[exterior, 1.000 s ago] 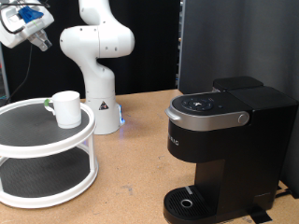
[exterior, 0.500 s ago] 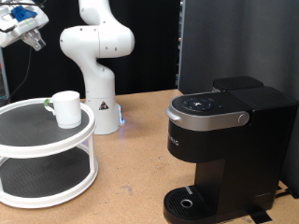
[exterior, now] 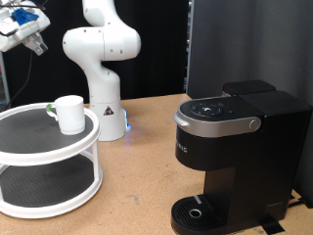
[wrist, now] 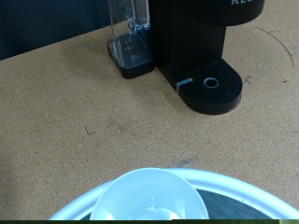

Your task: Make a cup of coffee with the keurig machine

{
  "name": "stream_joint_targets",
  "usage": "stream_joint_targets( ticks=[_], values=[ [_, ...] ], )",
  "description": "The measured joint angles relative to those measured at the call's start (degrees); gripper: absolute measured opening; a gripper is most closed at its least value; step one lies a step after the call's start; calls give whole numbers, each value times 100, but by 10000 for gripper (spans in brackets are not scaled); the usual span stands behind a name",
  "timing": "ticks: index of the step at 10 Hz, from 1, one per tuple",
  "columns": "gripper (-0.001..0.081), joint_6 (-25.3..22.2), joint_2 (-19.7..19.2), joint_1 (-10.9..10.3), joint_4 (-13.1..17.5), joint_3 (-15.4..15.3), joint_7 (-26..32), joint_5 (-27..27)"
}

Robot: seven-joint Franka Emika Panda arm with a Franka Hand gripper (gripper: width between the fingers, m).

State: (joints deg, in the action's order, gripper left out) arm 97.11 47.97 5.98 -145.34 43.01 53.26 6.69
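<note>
Claw [exterior: 37,44] high at exterior view's top left, above the white mug [exterior: 69,114] on the two-tier round rack [exterior: 49,186] — holding nothing visible, opening can't be told. Keurig [exterior: 235,147] on counter [exterior: 137,166], lid down, drip tray [wrist: 211,84] bare. Looks like the mug-pickup step — a descent onto the mug seems called for

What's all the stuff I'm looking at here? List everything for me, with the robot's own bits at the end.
cup: one, white, on the top tier of the round stand, at the exterior view's left.
round stand: one, white, two tiers with dark mats, on the table.
keurig machine: one, matte black with a silver-grey band, lid closed, at the exterior view's right; nothing on its drip tray.
table: one, brown board surface.
robot arm: one, white, base behind the stand.
gripper: one, raised at the exterior view's top left, above the stand; its fingers hold nothing that shows.
</note>
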Motion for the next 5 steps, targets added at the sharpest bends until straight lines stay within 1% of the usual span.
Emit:
stream_joint_targets(
  ticks=[2, 5],
  values=[
    [4, 95, 0, 16, -126, 0, 5, -99],
    [4, 404, 2, 59, -385, 5, 17, -163]
  ],
)
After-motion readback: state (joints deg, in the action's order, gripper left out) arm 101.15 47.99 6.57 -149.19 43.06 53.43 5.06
